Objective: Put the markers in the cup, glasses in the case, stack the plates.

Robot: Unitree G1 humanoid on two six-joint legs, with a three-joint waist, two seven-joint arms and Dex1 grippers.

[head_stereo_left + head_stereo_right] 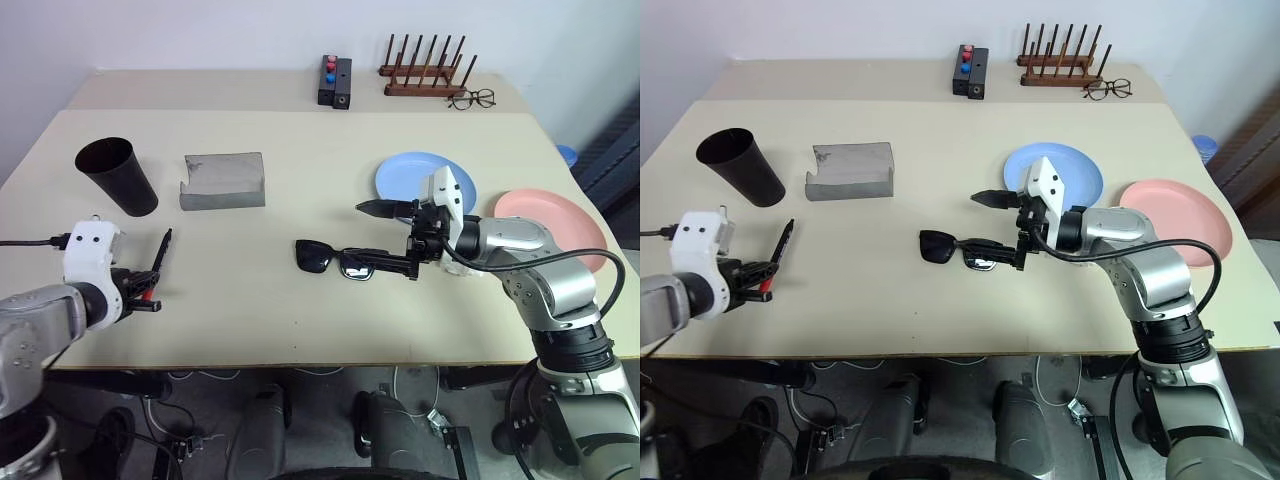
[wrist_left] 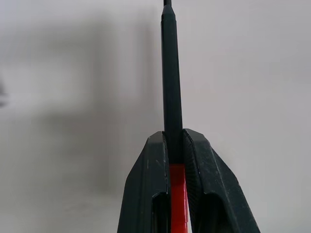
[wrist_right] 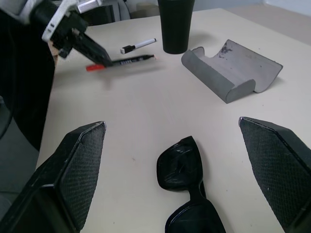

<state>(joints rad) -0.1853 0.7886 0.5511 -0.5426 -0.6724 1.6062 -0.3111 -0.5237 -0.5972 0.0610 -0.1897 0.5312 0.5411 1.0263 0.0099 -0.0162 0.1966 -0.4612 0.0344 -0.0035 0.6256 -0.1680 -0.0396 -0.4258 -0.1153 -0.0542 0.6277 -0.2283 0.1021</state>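
My left gripper (image 1: 142,292) is shut on a red and black marker (image 1: 160,258), holding it tilted over the table's near left part; the fingers (image 2: 151,194) pinch its red end. A second marker (image 3: 138,46), white with a black cap, lies by the black cup (image 1: 118,175). The open grey case (image 1: 223,182) sits right of the cup. The black sunglasses (image 1: 330,258) lie mid-table. My right gripper (image 1: 386,238) stands open, pointing left, its fingers well above the table, one of them over the glasses' right end. The blue plate (image 1: 405,172) and pink plate (image 1: 560,222) lie apart at the right.
At the back stand a wooden peg rack (image 1: 425,70), thin wire spectacles (image 1: 470,98) and a small black box with red and blue buttons (image 1: 335,80). A cable runs from my left wrist off the table's left edge.
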